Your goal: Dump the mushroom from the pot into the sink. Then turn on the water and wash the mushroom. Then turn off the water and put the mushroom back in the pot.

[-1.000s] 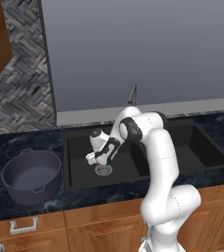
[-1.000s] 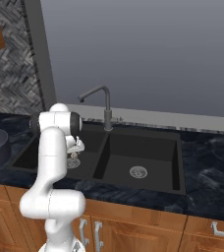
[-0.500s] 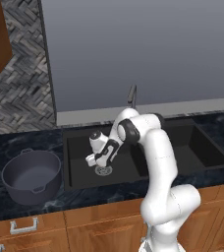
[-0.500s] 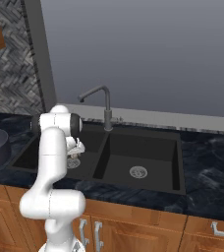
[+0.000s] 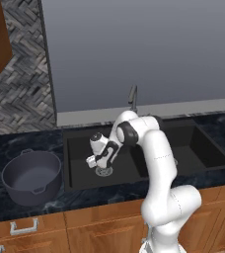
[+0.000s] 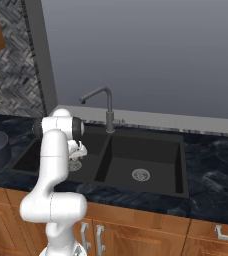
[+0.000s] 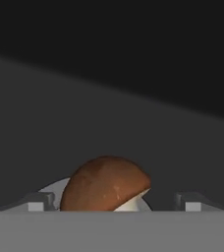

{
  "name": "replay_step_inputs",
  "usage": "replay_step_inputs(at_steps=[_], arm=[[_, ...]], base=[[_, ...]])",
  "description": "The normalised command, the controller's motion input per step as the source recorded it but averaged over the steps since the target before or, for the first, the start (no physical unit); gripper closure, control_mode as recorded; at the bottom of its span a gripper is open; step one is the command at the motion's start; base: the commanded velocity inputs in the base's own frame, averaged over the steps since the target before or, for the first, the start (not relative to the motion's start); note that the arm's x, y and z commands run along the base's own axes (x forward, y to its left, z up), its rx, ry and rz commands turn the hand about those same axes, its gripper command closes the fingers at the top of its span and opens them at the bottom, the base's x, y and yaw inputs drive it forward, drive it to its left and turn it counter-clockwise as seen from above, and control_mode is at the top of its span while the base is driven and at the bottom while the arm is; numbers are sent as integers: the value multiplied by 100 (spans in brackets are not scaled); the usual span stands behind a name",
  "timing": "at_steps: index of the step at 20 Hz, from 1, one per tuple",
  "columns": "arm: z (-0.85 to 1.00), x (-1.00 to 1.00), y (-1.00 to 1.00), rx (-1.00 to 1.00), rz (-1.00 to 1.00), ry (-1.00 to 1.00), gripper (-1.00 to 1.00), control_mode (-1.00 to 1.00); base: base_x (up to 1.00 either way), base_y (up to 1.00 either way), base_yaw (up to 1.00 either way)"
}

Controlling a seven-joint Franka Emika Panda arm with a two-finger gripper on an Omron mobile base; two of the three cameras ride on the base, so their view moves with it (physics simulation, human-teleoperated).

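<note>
The gripper (image 7: 114, 205) sits low in the sink (image 5: 80, 179), jaws spread wide either side of the mushroom (image 7: 105, 184); the pot (image 5: 32, 177) stands at nine o'clock.

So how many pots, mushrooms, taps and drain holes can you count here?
pot: 1
mushroom: 1
faucet: 1
left basin drain: 1
right basin drain: 1
Total: 5
</note>
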Motion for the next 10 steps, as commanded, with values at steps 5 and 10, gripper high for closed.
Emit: replay_step_inputs(at_steps=[5, 10], arm=[[-8, 17, 0, 0, 0, 0, -100, -100], [-7, 26, 2, 0, 0, 1, 100, -100]], base=[[0, 0, 0], [0, 0, 0]])
